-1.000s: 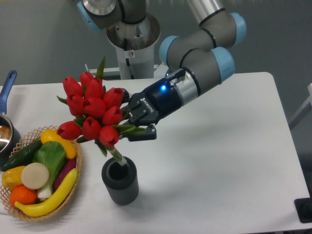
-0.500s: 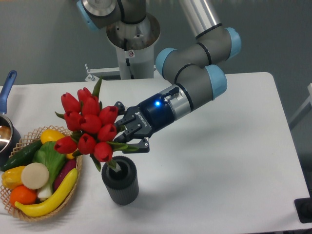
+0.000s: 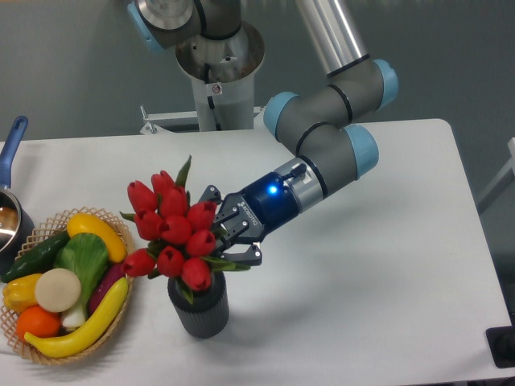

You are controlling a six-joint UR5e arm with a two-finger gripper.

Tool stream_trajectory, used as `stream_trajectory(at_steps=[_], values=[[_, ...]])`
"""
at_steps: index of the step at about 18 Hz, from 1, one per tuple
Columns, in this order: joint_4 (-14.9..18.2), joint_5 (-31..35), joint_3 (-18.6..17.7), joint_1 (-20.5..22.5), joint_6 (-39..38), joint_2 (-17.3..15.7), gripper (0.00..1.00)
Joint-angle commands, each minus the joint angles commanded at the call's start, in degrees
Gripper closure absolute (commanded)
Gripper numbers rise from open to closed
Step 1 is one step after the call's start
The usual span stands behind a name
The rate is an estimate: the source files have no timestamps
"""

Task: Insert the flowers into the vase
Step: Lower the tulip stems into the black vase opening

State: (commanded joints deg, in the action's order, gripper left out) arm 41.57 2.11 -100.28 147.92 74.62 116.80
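Now I see the two-finger hand clamped on the leafy stems of the glossy red tulip bunch. Its lowest buds cover the mouth of the ribbed dark grey vase on the white counter.

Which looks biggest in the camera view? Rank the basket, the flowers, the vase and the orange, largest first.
1. Basket, widest overall.
2. Flowers, a bunch clearly broader than the vase.
3. Vase, its mouth hidden under the blooms.
4. Orange, smallest.
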Motion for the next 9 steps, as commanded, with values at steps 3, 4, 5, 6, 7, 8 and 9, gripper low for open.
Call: stream_trajectory(at_steps=[3, 4, 5, 6, 7, 8, 9], values=[[0.0, 0.0, -0.2, -0.1, 0.0, 0.8, 0.69], [-0.1, 0.0, -0.5, -0.1, 0.1, 0.9, 0.68], [-0.1, 0.1, -1.0, -0.1, 0.1, 1.0, 0.68], [-0.1, 0.1, -1.1, 0.0, 0.2, 1.2, 0.68], [-0.1, 0.1, -1.1, -0.1, 0.2, 1.4, 0.68], [-0.1, 0.1, -1.1, -0.1, 0.6, 1.8, 0.68], [-0.1, 0.1, -1.3, -0.2, 1.3, 2.0, 0.67]])
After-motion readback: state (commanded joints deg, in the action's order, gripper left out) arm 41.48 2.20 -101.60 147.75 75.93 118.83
